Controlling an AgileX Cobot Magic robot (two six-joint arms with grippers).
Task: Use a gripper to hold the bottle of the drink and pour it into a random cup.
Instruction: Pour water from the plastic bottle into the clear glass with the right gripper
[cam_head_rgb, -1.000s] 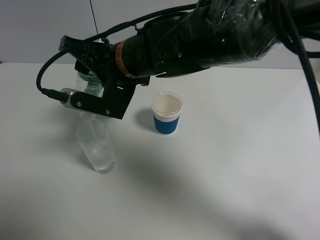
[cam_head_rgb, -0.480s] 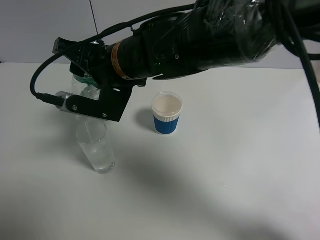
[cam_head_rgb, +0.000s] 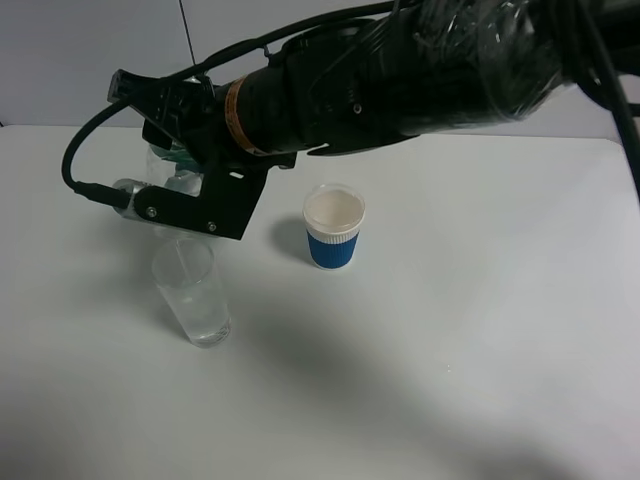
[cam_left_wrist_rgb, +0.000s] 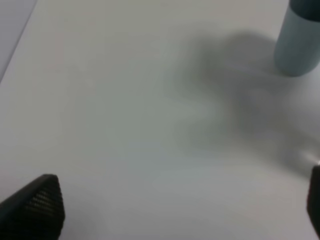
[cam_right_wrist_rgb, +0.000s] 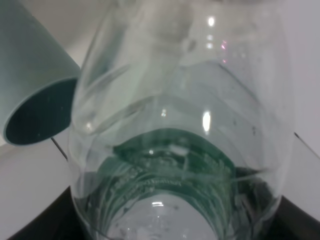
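Fingers (cam_head_rgb: 200, 205) of the black right gripper (cam_head_rgb: 155, 150) clamp the small clear green-labelled plastic bottle (cam_head_rgb: 170, 172), seemingly tipped over the tall clear glass tumbler (cam_head_rgb: 195, 290) at left; sideways drift could spill onto the tabletop (cam_head_rgb: 450, 330).

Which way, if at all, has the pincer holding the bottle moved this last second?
Yes, slightly: the right pincer shifted left in the high view, away from the paper cup.

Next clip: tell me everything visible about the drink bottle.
The bottle of the drink is clear, ribbed plastic with a green label. The right gripper clamps it in the air, tipped toward the clear cup below; its mouth is hidden behind the jaw plate. Only the gripper touches it.
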